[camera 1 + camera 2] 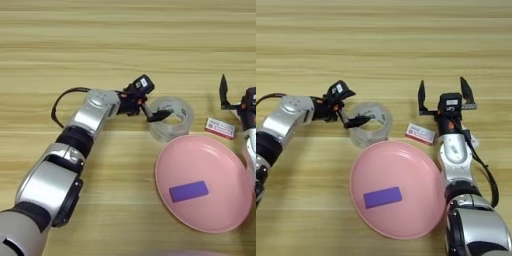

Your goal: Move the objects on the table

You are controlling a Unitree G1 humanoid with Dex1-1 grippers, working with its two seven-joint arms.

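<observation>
Left eye view: the left claw [152,112] reaches into the clear tape roll [172,119], one finger inside its ring; whether it pinches the wall cannot be told. Below it lies a pink plate [220,170] carrying a purple card [188,191].

Right eye view: the right claw [446,97] stands released, fingers spread upward, the white-and-red flat box [420,133] just left of its wrist on the surface [381,45].

Silver-grey arm shells with black joint bands, black cables looping beside them, black two-fingered right gripper [446,95]
</observation>
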